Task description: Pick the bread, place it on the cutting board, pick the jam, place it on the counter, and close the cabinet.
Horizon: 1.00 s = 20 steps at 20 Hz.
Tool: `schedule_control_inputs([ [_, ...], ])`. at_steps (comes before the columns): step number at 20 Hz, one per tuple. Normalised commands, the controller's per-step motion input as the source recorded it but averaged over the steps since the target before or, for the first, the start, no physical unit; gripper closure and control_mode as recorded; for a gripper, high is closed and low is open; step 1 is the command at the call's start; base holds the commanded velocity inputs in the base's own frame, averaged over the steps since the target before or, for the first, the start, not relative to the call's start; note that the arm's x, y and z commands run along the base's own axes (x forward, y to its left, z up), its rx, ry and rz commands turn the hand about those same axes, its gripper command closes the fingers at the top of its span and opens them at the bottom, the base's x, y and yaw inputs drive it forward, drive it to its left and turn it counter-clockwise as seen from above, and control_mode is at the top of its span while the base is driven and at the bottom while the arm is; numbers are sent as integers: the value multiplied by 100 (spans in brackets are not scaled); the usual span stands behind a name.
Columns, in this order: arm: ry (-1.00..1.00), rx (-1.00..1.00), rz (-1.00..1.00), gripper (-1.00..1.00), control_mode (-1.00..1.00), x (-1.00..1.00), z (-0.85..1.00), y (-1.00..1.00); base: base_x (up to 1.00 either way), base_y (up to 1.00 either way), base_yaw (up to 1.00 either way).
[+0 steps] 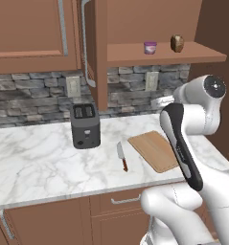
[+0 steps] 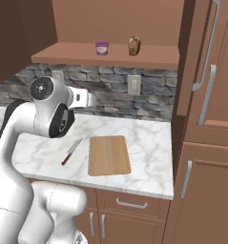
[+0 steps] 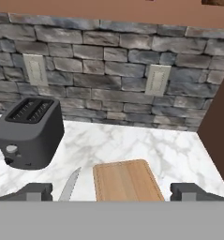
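While hand point(image 3: 111, 190) hung wide open, empty, above tan wooden cutting board point(image 3: 126, 180), small dark-brown crusty bread lump point(image 1: 177, 43) sat on brown shelf point(image 1: 135, 53) beside purple jam jar point(image 1: 150, 47). Bread likely light, crumbly; grip across middle.

Arm folded high, claw point(image 3: 111, 191) wide open, empty

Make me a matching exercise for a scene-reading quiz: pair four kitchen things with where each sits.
Things:
1. small dark-brown crusty bread
2. squat purple jam jar
3. red-handled knife
4. dark grey toaster

Places:
A. on the counter, just left of the light wooden cutting board
B. on the brown wooden shelf, left of its neighbour
C. on the shelf, right of its neighbour
D. on the counter, near the stone wall

Pairs: 1-C, 2-B, 3-A, 4-D
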Motion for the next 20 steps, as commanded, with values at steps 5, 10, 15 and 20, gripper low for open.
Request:
schedule_control_inputs([
  [5,1,0,0,-100,-100,0,4,-3,0,0,0],
  [10,0,0,0,-100,-100,-2,10,-1,0,0,0],
  [15,0,0,-4,-100,-100,-7,22,0,0,0,0],
  [20,0,0,-7,-100,-100,-17,26,0,0,0,0],
])
